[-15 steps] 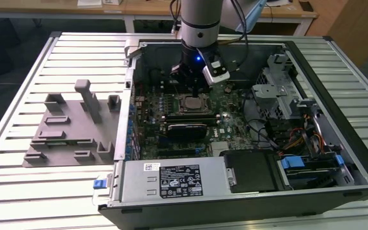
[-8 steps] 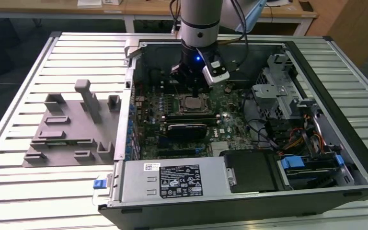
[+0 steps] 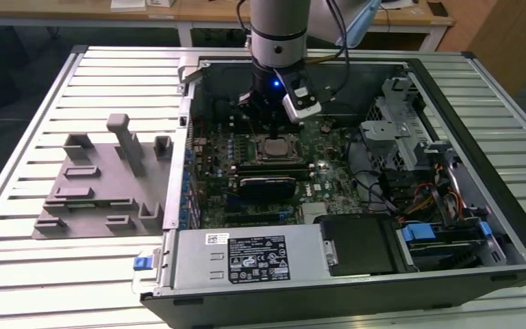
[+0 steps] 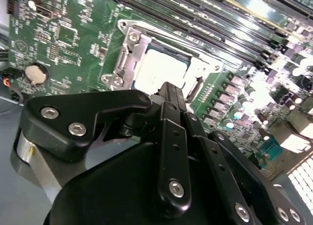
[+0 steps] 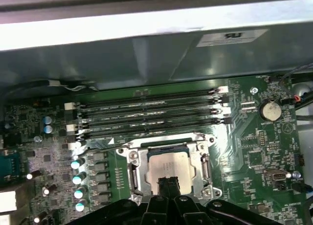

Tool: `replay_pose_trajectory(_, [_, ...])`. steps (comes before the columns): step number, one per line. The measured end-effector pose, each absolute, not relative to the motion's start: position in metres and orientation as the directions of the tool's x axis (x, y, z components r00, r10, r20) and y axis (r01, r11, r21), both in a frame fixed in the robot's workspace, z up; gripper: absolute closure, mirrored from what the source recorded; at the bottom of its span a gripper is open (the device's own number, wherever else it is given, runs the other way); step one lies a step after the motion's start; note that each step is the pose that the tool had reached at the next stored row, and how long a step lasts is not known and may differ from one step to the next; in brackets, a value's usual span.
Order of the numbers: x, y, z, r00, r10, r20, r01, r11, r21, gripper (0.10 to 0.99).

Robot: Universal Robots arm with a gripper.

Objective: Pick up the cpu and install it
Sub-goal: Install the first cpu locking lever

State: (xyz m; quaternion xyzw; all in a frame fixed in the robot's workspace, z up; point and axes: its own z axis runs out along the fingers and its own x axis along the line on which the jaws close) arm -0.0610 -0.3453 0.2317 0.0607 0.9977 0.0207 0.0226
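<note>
The cpu (image 3: 277,146) is a small pale silver square lying flat in the metal-framed socket (image 5: 137,167) on the green motherboard (image 3: 322,181) inside the open computer case. It shows in both wrist views, cpu (image 5: 168,165) and cpu (image 4: 157,69). My gripper (image 3: 276,127) hangs straight above it. In both wrist views the two black fingers stand pressed together, gripper (image 5: 169,182) and gripper (image 4: 169,89), with their tips at the cpu's near edge. Nothing shows between the fingers. Whether the tips touch the cpu I cannot tell.
Long memory slots (image 5: 151,112) run beside the socket, and a coin battery (image 5: 268,110) sits further off. The case walls (image 3: 186,110) ring the board. A power supply (image 3: 244,257) and drive cage (image 3: 400,130) fill other parts of the case. A grey plastic fixture (image 3: 98,185) stands on the slatted table at the exterior view's left.
</note>
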Motion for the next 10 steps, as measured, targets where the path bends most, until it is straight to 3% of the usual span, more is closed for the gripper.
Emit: replay_pose_trajectory(10, [-0.080, -0.345, 0.232, -0.992, 0.122, -0.043, 0.120, 0.992, 0.044, 0.980])
